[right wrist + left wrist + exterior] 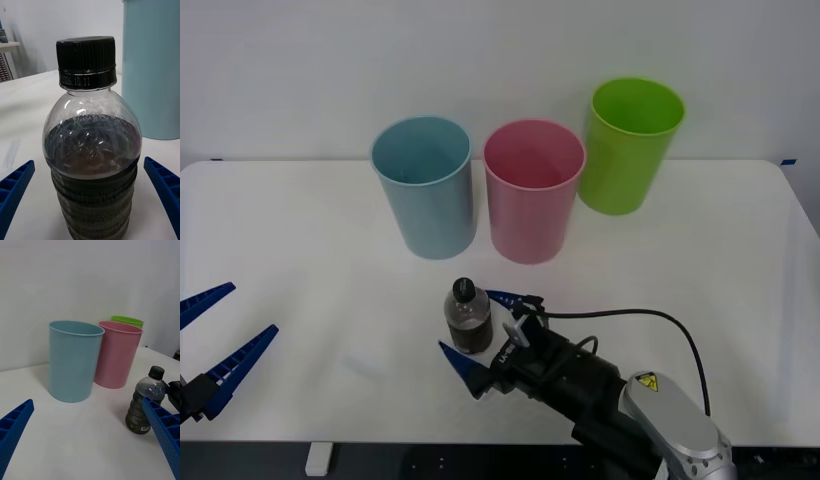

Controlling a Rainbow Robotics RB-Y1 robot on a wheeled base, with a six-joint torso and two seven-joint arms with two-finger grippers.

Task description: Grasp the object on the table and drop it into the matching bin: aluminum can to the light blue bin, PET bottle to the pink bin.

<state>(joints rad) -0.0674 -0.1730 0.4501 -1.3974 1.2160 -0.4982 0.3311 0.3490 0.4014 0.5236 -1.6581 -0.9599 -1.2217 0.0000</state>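
The PET bottle (468,318) is small and clear, with a black cap and a dark label band, and it stands upright on the white table (300,230) in front of the bins. My right gripper (466,321) is open, one blue finger on each side of the bottle's lower body; the right wrist view shows the bottle (92,150) close up between the fingers (15,187) with a gap on both sides. The pink bin (533,190) stands just behind the bottle, the light blue bin (423,185) to its left. My left gripper (253,308) waits open at the table's near left.
A lime green bin (632,143) stands behind and right of the pink one. The left wrist view shows the light blue bin (73,360), pink bin (116,354), green bin (129,321) and bottle (144,405). A black cable loops over my right arm.
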